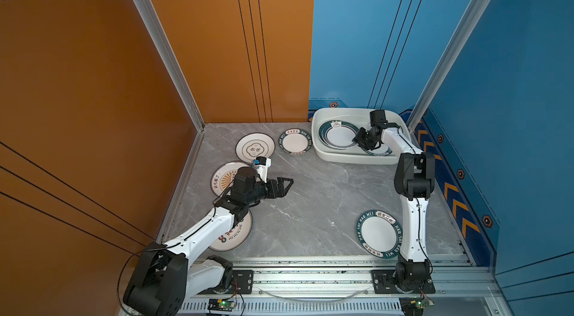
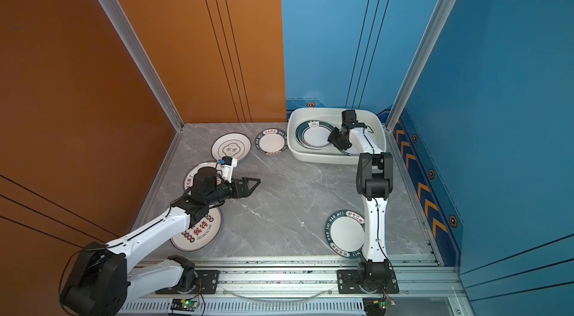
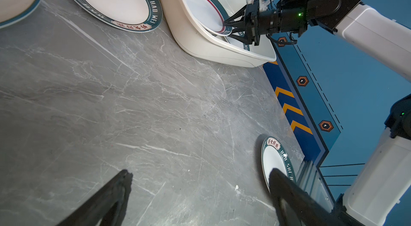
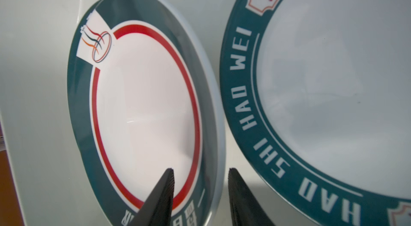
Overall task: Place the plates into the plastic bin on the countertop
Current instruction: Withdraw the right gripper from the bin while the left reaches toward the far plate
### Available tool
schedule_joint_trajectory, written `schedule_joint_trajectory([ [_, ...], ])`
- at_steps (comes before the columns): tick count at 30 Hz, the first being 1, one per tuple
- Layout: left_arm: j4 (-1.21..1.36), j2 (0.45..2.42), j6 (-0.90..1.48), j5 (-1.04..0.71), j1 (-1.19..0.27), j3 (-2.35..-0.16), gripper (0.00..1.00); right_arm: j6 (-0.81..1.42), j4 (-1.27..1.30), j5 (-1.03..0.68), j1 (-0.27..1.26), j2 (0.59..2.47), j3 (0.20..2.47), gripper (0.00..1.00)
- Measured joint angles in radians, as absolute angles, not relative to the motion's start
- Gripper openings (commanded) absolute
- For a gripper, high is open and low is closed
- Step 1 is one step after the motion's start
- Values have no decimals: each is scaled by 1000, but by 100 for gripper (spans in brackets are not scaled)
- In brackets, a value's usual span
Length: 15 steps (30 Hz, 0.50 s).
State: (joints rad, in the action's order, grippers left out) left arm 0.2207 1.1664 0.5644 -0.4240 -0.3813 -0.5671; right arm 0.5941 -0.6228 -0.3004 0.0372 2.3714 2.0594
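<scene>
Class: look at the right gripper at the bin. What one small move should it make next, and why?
Probably open the right gripper fully to let go: the red-lined plate already lies inside the plastic bin, its rim between the fingers, overlapping the bin's lettered plate.

The light is bright and even, falling from above, and my arms throw only faint, soft shadows on the countertop. In both top views the aluminium rails bend slightly toward the picture edges. In my left wrist view, my left gripper shows its fingers as dark, unfocused smears. In my right wrist view a thin glare streak sits on the red-lined plate. The lettered plate blurs closest to the lens.
</scene>
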Motion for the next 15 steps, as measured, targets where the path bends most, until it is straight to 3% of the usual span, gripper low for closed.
schedule_joint_trajectory([
  [15,220,1208,544,-425,-468,-604,98,568,-682,-252,83,2371,2148,43],
])
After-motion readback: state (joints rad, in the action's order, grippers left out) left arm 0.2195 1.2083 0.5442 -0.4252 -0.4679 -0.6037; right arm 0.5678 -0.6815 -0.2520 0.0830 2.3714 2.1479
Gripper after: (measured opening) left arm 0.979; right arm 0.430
